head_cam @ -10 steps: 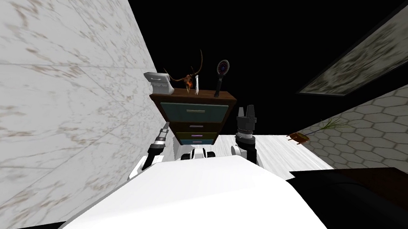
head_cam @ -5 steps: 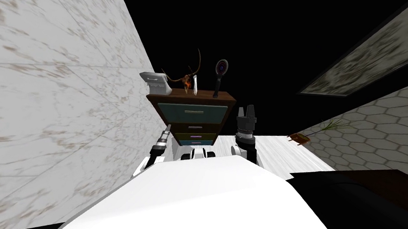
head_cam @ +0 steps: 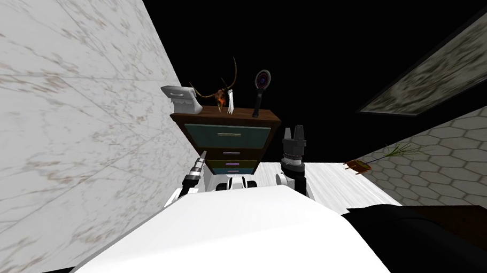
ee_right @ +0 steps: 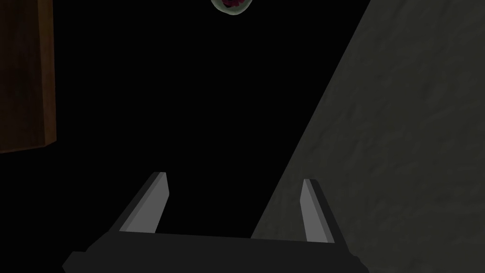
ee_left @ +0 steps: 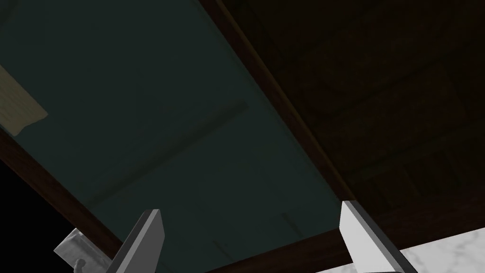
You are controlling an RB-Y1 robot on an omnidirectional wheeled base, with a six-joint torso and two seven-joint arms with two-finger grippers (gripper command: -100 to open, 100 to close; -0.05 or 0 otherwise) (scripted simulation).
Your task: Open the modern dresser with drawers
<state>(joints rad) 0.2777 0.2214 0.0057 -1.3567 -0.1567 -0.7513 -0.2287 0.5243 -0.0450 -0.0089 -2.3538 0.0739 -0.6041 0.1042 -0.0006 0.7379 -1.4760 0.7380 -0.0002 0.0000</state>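
The dresser (head_cam: 226, 121) has a dark brown frame, a wide teal top drawer (head_cam: 227, 136) with a pale bar handle (head_cam: 229, 134), and narrower brown, olive and teal drawers below. My left gripper (head_cam: 202, 157) is raised at the dresser's lower left corner, in front of the narrow drawers. In the left wrist view its gripper (ee_left: 253, 237) is open, close to a teal drawer front (ee_left: 156, 118) inside the brown frame (ee_left: 379, 95), and an end of a pale handle (ee_left: 19, 111) lies off to one side. My right gripper (head_cam: 294, 133) is open, right of the dresser, holding nothing (ee_right: 232, 206).
On the dresser top stand a white boxy object (head_cam: 182, 99), an antlered skull (head_cam: 221, 92) and a round mirror on a stand (head_cam: 262, 88). A marbled wall (head_cam: 52, 103) runs close on the left. A hexagon-tiled wall (head_cam: 450, 152), a fallen plant (head_cam: 366, 162) and dark furniture (head_cam: 443, 248) lie to the right.
The head view has shifted, so the dresser looks slightly larger and further left. My left gripper has edged closer to the dresser's lower drawers. The right gripper has kept its place.
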